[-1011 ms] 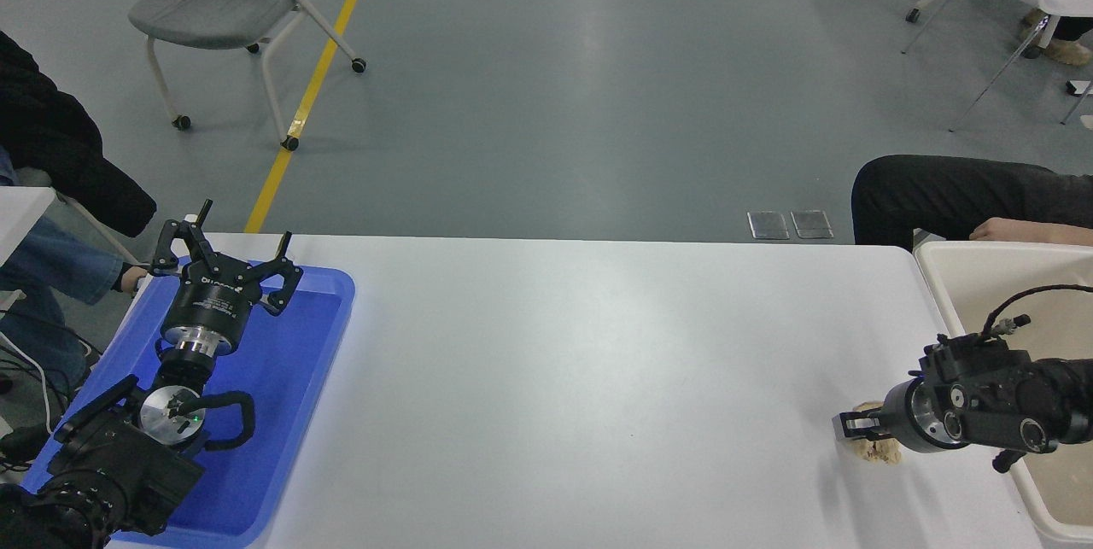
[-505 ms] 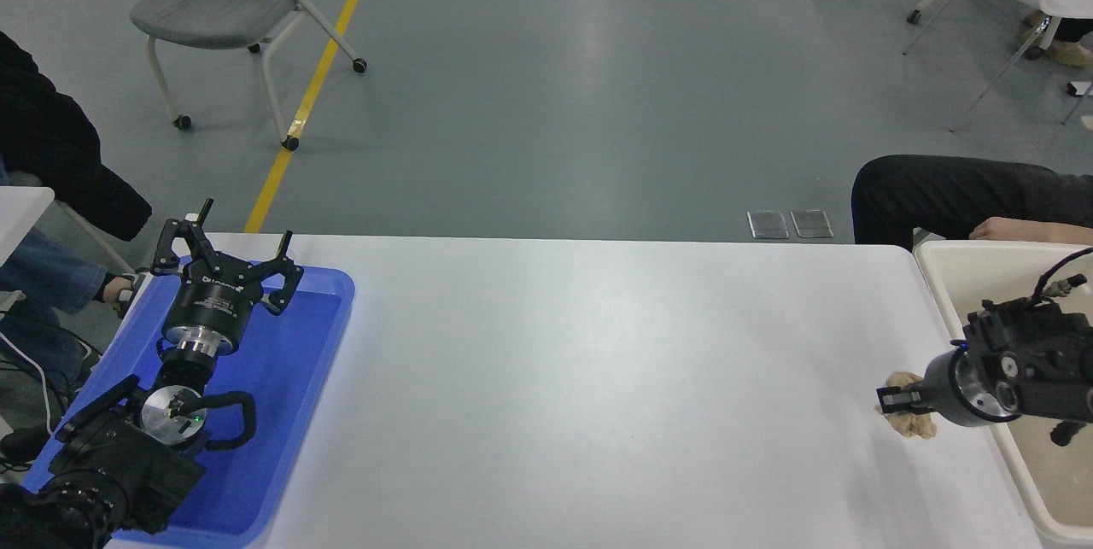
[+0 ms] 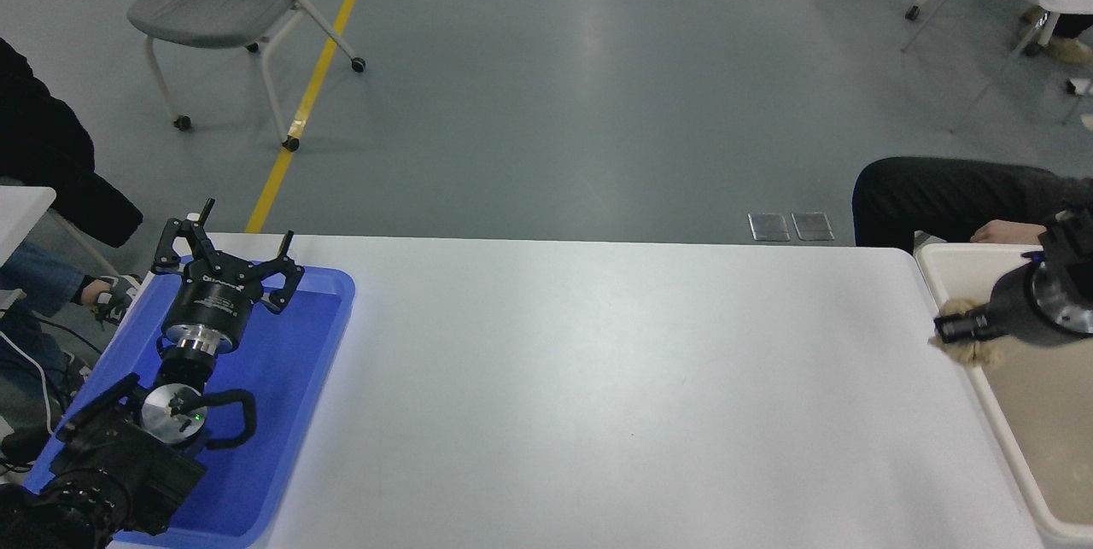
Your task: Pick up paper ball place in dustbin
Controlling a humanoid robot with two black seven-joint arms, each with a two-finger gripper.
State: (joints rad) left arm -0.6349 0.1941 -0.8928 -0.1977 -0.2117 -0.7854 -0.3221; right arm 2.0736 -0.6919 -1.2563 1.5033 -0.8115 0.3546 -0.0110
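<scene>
The tan paper ball (image 3: 972, 350) hangs in the air over the left rim of the cream dustbin (image 3: 943, 280) at the table's right end. My right gripper (image 3: 955, 329) is shut on it, the arm coming in from the right edge and blurred by motion. Part of the ball is hidden behind the black fingers. My left gripper (image 3: 224, 254) is parked open over the blue tray (image 3: 320, 335) at the lower left.
A person's hand (image 3: 1008, 231) and dark sleeve (image 3: 939, 195) rest just beyond the dustbin's far edge. Another person sits at the far left beside the blue tray. Chairs stand on the grey floor behind the white table (image 3: 598, 378).
My right gripper has lifted the paper ball off the table and carried it right and away from me, from the table's right part to over the dustbin's rim. The left arm stayed still.
</scene>
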